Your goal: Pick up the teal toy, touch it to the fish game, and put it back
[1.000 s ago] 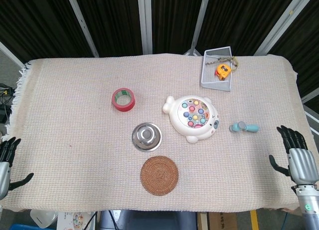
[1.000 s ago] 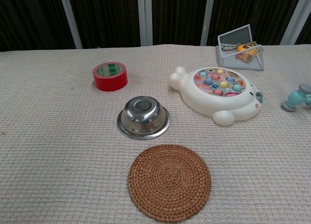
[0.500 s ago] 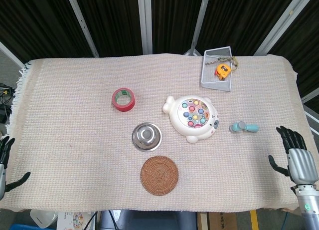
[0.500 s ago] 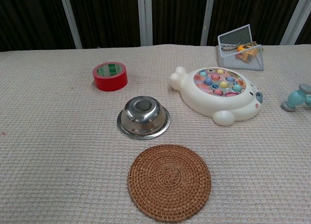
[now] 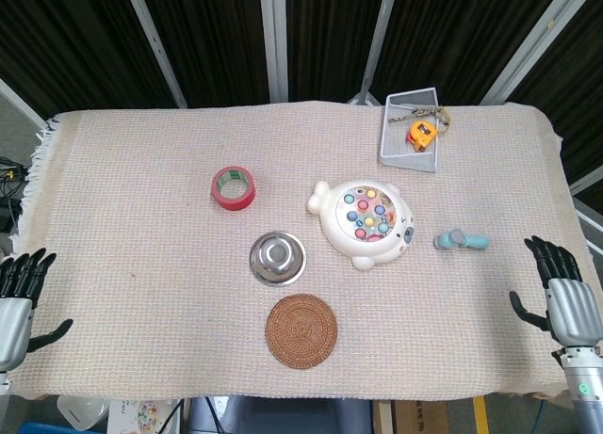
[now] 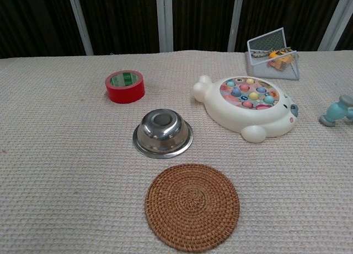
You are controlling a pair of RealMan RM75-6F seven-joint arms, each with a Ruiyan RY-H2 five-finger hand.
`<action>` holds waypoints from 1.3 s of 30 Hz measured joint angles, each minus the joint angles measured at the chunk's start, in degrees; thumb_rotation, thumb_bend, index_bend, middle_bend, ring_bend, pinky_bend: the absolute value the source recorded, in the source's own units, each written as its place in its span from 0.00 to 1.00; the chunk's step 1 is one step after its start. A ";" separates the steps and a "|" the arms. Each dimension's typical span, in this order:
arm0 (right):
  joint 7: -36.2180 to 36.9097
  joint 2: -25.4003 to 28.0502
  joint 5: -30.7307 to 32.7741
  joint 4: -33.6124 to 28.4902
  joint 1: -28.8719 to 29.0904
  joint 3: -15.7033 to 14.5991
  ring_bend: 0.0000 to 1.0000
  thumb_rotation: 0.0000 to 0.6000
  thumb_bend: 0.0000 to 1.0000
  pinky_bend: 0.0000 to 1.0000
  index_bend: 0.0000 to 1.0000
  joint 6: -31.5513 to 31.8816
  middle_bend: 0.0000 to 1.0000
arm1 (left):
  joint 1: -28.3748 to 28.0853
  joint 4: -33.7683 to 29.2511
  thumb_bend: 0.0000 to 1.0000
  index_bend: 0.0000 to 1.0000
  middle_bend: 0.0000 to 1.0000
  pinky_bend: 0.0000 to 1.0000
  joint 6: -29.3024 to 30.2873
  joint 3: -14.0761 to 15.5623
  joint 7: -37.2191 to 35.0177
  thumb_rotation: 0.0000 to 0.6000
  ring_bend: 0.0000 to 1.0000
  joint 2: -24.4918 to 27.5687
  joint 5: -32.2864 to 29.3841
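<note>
Red tape roll (image 5: 233,187), teal toy (image 5: 460,240), white fish game (image 5: 366,224), brown woven coaster (image 5: 301,330).

Teal toy (image 5: 461,240) lies beside (right of) fish game (image 5: 366,223).

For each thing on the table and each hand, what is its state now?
teal toy: lying on the cloth, not held
fish game: flat, face up, untouched
steel bowl: upside down
red tape roll: lying flat
woven coaster: lying flat
wire basket: holds an orange tape measure
left hand: open, holds nothing
right hand: open, holds nothing
</note>
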 measured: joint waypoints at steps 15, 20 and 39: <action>7.08 1.77 0.90 5.94 9.36 2.21 0.00 1.00 0.40 0.00 0.08 -14.89 0.08 | -3.97 -4.83 0.16 0.09 0.02 0.00 -3.98 0.06 4.32 1.00 0.00 2.30 3.76; 9.19 0.09 1.13 10.42 13.86 2.22 0.01 1.00 0.40 0.00 0.10 -22.25 0.09 | -4.05 -5.51 0.16 0.09 0.02 0.00 -4.13 0.22 4.97 1.00 0.00 2.61 3.40; 15.88 -10.10 1.19 26.59 23.73 -0.67 0.06 1.00 0.40 0.03 0.21 -38.26 0.17 | -4.96 -6.23 0.16 0.09 0.01 0.00 -5.39 0.49 5.61 1.00 0.00 2.28 2.48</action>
